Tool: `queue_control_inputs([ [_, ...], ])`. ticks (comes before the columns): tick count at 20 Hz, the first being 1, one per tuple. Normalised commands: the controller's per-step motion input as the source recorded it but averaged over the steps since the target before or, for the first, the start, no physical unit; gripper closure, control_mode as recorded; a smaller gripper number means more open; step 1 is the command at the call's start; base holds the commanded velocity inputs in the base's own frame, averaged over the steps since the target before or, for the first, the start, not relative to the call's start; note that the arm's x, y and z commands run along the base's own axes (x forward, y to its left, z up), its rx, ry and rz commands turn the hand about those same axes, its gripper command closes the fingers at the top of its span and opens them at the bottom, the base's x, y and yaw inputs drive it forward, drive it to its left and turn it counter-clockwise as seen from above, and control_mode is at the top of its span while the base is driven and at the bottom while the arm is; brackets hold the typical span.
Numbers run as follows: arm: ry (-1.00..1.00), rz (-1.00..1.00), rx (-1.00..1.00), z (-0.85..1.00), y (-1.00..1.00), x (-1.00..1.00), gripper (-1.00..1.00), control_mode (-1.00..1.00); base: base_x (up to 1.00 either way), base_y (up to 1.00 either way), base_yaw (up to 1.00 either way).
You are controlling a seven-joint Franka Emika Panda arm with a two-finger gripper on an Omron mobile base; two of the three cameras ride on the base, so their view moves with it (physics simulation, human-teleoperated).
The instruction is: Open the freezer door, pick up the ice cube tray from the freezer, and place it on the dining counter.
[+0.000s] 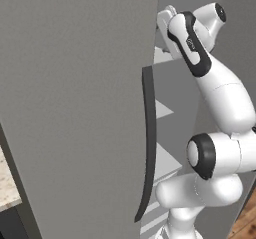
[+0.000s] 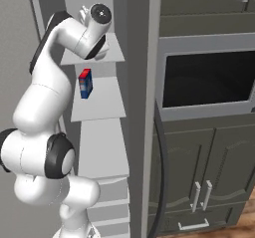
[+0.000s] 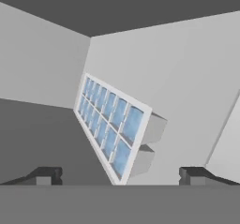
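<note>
Left base view: the freezer door is already standing swung open, arm reaching inside. Right base view: it's working up by the top shelf of the freezer. Hand view: the gripper is hanging wide open, empty, with the ice cube tray just ahead between the fingertips. Grabbing and carrying are still to do.

We see the pale blue-white ice cube tray lying on a shelf inside the open grey freezer.
</note>
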Motion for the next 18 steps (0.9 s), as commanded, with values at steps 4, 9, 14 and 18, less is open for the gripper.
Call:
queue_control_inputs([
  [4, 0.00, 0.00, 0.00, 0.00, 0.00, 0.21, -1.00, -1.00, 0.00, 0.00, 0.00],
  [9, 0.00, 0.00, 0.00, 0.00, 0.00, 0.09, -1.00, -1.00, 0.00, 0.00, 0.00],
  [14, 0.00, 0.00, 0.00, -0.08, 0.00, 0.08, -1.00, -1.00, 0.00, 0.00, 0.00],
  [18, 0.00, 0.00, 0.00, -0.12, 0.00, 0.07, -1.00, -1.00, 0.00, 0.00, 0.00],
])
